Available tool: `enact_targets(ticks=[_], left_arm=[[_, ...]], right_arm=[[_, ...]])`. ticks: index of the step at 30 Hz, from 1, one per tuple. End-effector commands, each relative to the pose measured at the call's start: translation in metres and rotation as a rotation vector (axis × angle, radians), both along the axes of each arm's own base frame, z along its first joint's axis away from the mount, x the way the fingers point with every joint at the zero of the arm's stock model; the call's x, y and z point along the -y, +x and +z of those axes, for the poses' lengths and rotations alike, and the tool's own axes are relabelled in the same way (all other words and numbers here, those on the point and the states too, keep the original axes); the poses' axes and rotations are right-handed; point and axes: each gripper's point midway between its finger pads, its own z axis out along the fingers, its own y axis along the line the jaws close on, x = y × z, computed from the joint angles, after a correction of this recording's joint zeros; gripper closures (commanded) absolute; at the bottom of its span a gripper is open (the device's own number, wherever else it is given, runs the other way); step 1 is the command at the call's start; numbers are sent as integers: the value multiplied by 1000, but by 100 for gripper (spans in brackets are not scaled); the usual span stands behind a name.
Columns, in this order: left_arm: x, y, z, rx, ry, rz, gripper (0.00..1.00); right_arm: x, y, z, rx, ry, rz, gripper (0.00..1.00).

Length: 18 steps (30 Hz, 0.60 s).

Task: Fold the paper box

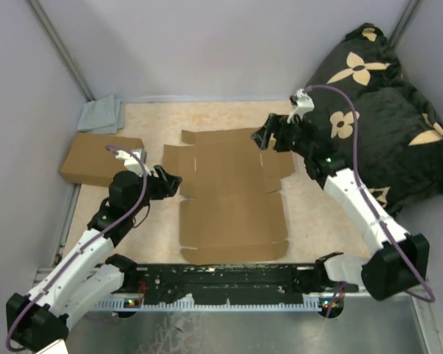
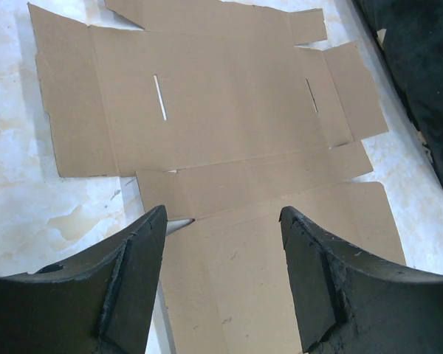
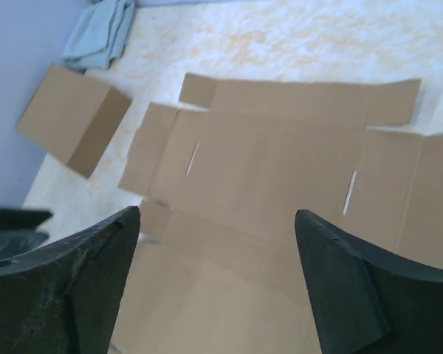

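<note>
The paper box (image 1: 229, 193) lies flat and unfolded in the middle of the table, a brown die-cut sheet with side flaps and two slots. It fills the left wrist view (image 2: 207, 125) and the right wrist view (image 3: 280, 177). My left gripper (image 1: 170, 183) is open and empty at the sheet's left edge; in its wrist view the open gripper (image 2: 221, 221) hovers over the sheet. My right gripper (image 1: 266, 136) is open and empty above the sheet's far right corner; in its wrist view the gripper (image 3: 218, 221) hangs above the cardboard.
A ready-made shallow brown cardboard box (image 1: 100, 158) sits at the far left, also in the right wrist view (image 3: 70, 118). A grey cloth (image 1: 103, 114) lies behind it. A black flowered cushion (image 1: 384, 110) fills the far right. Grey walls surround the table.
</note>
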Motion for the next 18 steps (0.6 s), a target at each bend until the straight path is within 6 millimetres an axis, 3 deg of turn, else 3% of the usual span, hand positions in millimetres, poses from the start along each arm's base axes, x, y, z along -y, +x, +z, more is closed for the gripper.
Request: enact_targets(ticks=[1,6,8,12,15,18], left_arm=[[1,0,6,16,-17,-2,30],[5,3,3,0,-46,4,30],[7,7,8,-1,-52,7,30],[10,22,18,-1,-51,30,28],[17,43,31,9,-53,47,23],[26,72,38,10,-34,56,22]], right_arm=[[11,52,30,58,-32,-128,8],[14,112,29,25,-14,-156,6],[20,140,9,-46,-24,-171,9],[26,191,-49,-206,-110,-182,18],[29,217,-94,-307,-189,-192,22],[33,232,-125,-367,-236,-206,22]])
